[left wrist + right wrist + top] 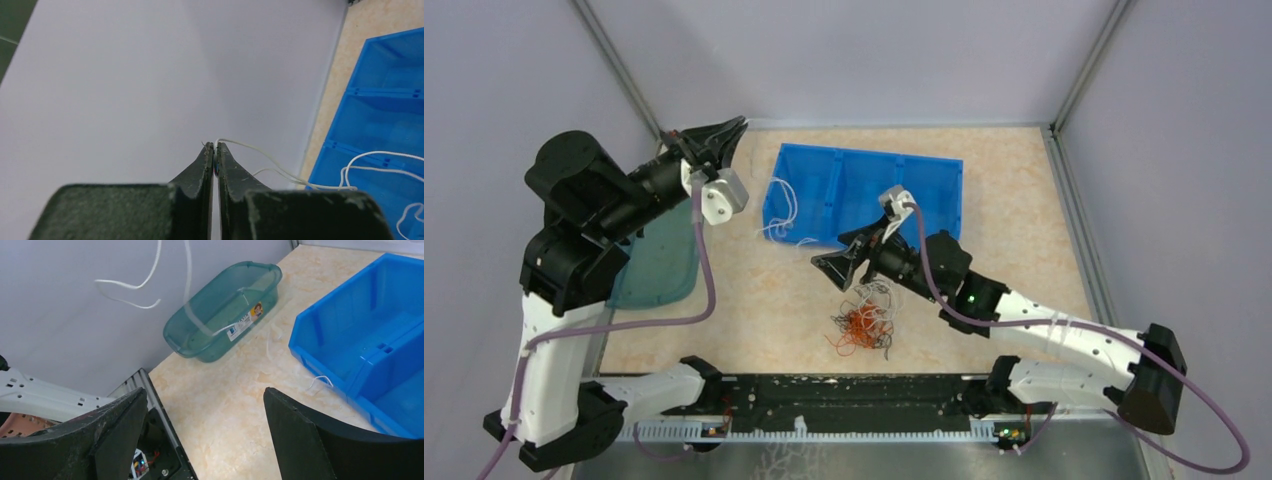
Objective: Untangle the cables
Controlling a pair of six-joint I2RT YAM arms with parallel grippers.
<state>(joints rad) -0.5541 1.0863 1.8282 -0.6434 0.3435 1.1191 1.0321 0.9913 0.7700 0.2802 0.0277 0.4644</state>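
left gripper (pixel 215 148), raised by the back-left wall: jaws pressed together on a white wire (pixel 270 162) that trails to the bin's (pixel 380 120) end compartment. right gripper (pixel 205 405): jaws wide apart, empty, near the tangle (pixel 864 325) of red, white and black cables on the table (pixel 1024 230).

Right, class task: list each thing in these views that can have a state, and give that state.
Left gripper: shut on the white cable.
Right gripper: open, holding nothing.
White cable: pinched at one end, trailing to the blue bin.
Cable pile: tangled, on the table.
Blue bin: upright, white strands in its left compartment.
Green tub: upright.
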